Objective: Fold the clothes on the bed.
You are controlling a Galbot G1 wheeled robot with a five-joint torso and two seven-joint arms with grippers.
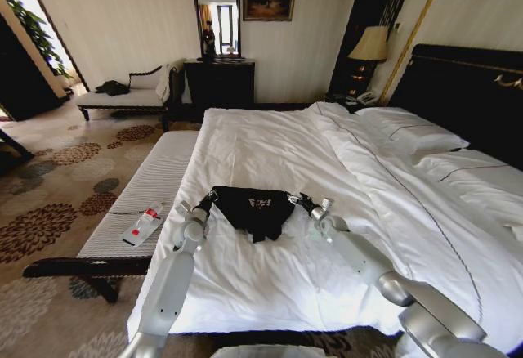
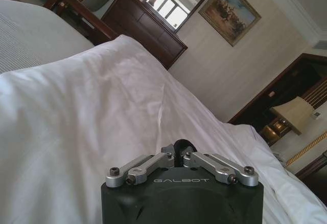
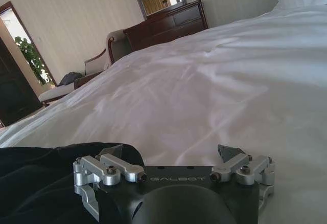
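Note:
The clothes [image 1: 255,204], a black T-shirt with small white lettering, lie bunched near the foot of the bed [image 1: 270,141], its top edge stretched between my two grippers. At the shirt's left corner my left gripper [image 1: 212,197] is shut. In the left wrist view its jaws [image 2: 179,150] are drawn together, pinching a small loop of black cloth above the white sheet [image 2: 102,106]. At the shirt's right edge my right gripper [image 1: 304,203] is open. The right wrist view shows this gripper [image 3: 172,152] with its jaws spread, the black shirt [image 3: 36,183] beside one finger, and nothing between them.
A striped bench [image 1: 155,186] runs along the bed's left side, with a small red-and-white item [image 1: 143,225] on it. Pillows [image 1: 409,129] and the dark headboard [image 1: 466,88] are at the far right. A chaise [image 1: 122,96], a dresser [image 1: 219,80] and a lamp [image 1: 372,45] line the back wall.

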